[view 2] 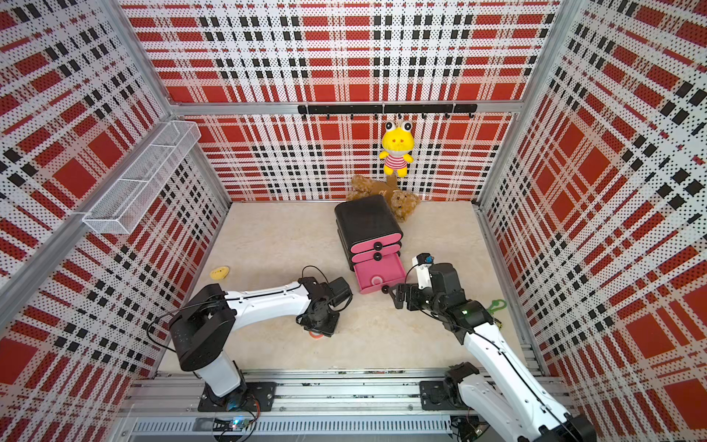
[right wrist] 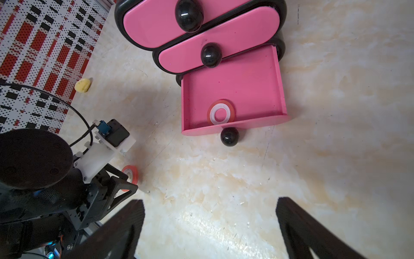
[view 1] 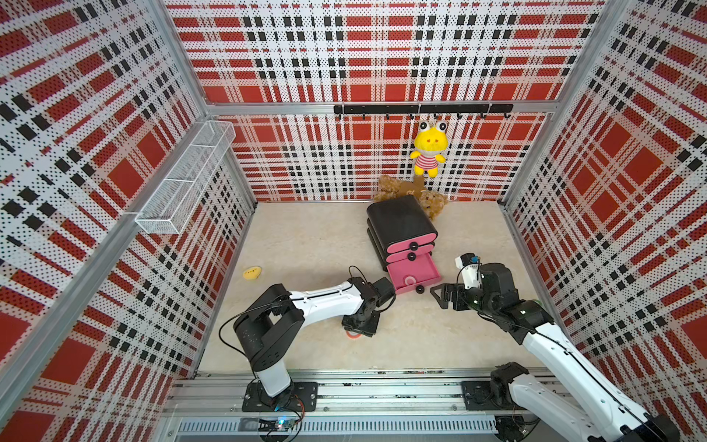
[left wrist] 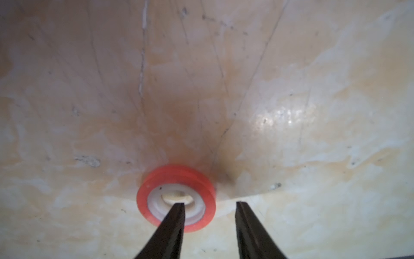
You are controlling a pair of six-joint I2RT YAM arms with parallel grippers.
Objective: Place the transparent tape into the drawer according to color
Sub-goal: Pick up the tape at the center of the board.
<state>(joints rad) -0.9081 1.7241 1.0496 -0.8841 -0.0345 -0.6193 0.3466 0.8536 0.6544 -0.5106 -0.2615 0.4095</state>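
Left gripper stands partly open, one finger over the red tape ring, unclamped; right gripper gapes wide. Both hold nothing.

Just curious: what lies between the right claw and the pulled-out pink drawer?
Nothing: the right wrist view shows only bare tabletop between the right gripper and the open bottom drawer.

Identify the walls by their red, black and white plaid, overlaid with fine black dots. The counter is cream with tan marbling. The cabinet is black; its drawers are pink with glossy black knobs. The tape ring inside the open drawer is red with a white core; the second tape ring is orange-red, also white-cored. The blob toy is yellow.
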